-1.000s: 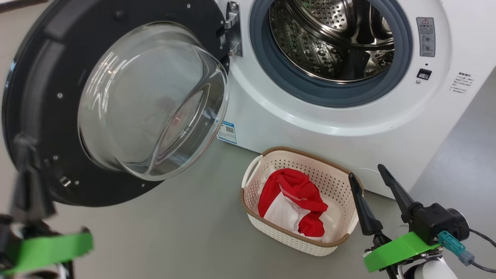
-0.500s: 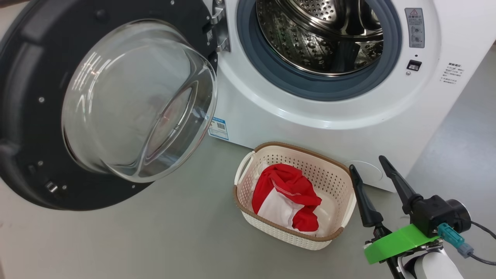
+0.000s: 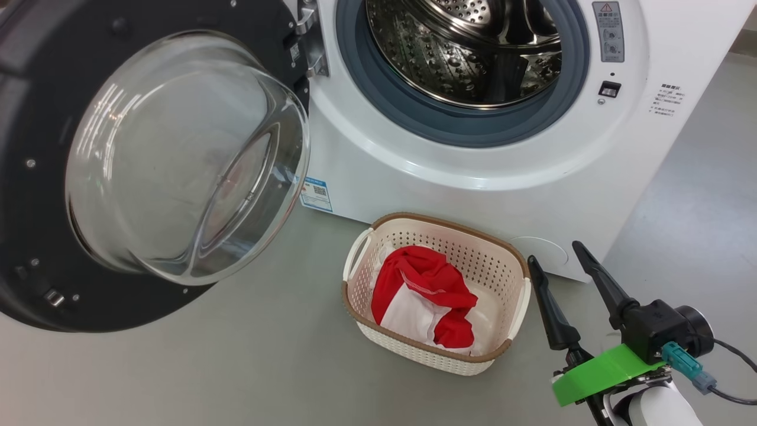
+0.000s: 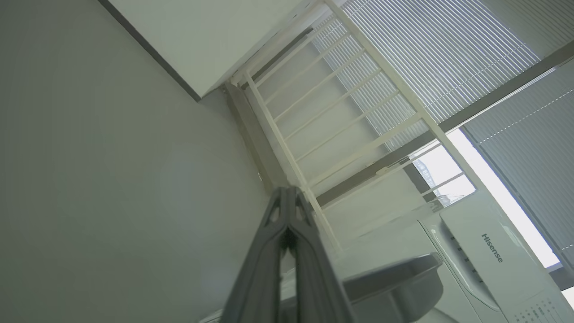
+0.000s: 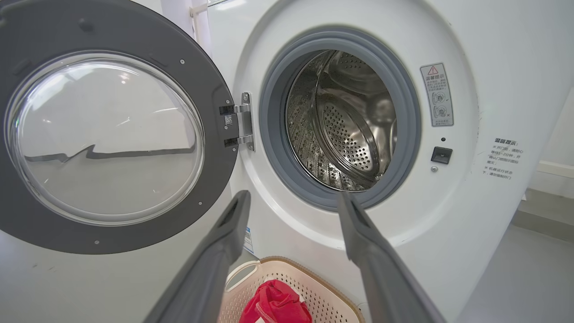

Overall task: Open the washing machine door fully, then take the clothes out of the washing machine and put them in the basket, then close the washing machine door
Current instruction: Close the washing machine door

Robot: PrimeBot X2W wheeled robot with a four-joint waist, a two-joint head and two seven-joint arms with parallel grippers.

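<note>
The washing machine [image 3: 414,171] [image 5: 471,215] stands with its round door [image 3: 35,248] [image 5: 215,67] swung wide to the left, the glass bowl [image 3: 177,154] bulging toward me. Its steel drum [image 3: 461,53] [image 5: 345,130] looks bare inside. On the floor in front sits the cream basket [image 3: 508,260] [image 5: 323,287] with red and white clothes [image 3: 426,290] [image 5: 276,305] lying in it. My right gripper [image 3: 553,251] [image 5: 291,197] hovers open just right of the basket, holding nothing. My left gripper [image 4: 287,190] is shut and empty, pointing level toward a white rack.
Grey floor [image 3: 236,355] spreads left of the basket, beneath the open door. A white slatted rack [image 4: 323,116] and window blinds [image 4: 426,58] stand behind the machine's top [image 4: 489,251]. More floor [image 3: 698,195] lies right of the machine.
The head camera has turned, shifting the whole picture left and up. The left gripper, blurred at the lower left a second ago, has left the head view. The right gripper stays open.
</note>
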